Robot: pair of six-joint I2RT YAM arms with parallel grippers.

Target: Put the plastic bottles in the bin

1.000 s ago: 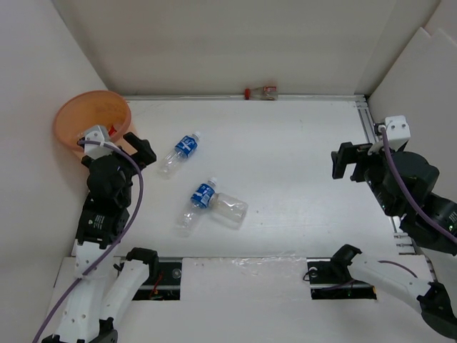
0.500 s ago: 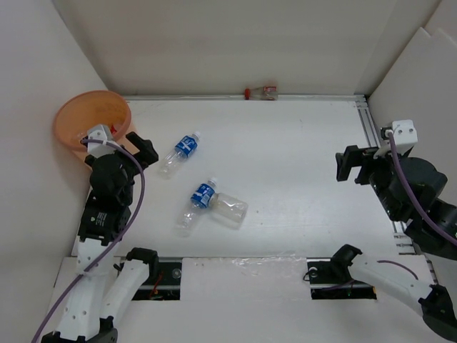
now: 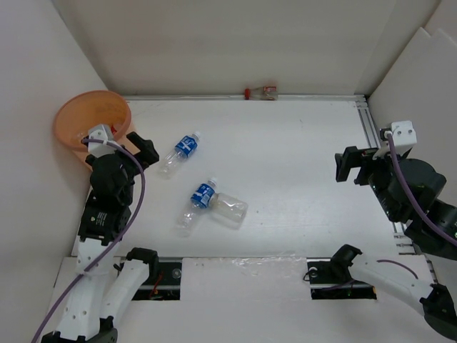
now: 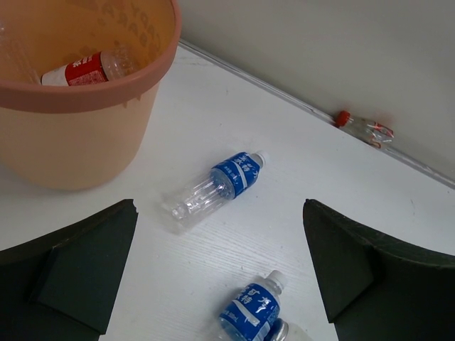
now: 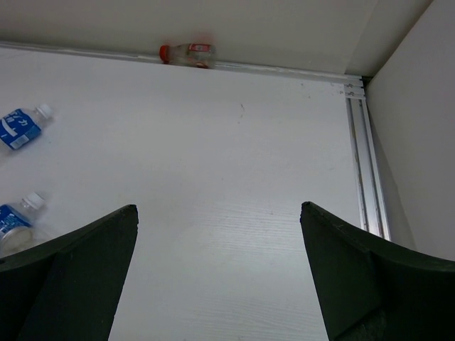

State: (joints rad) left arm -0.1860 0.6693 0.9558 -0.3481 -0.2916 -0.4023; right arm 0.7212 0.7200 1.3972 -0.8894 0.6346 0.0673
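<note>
Blue-label bottle (image 4: 217,190) lies ahead of spread left hand (image 4: 219,213).

the right gripper (image 5: 217,209) is gaping wide. a red-capped bottle (image 5: 187,53) is lying against the far wall, with a blue-labelled bottle (image 5: 20,125) and a nearer blue bottle (image 5: 13,220) at left.

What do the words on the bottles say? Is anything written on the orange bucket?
Upper blue-label bottle: white marks, too blurred to read.
Lower blue-label bottle: white marks, too blurred to read.
Red-label bottle inside the bin: white marks, unreadable.
Red-capped bottle by the back wall: label too small to read.
Bin: faint characters on the inside wall, unreadable.
</note>
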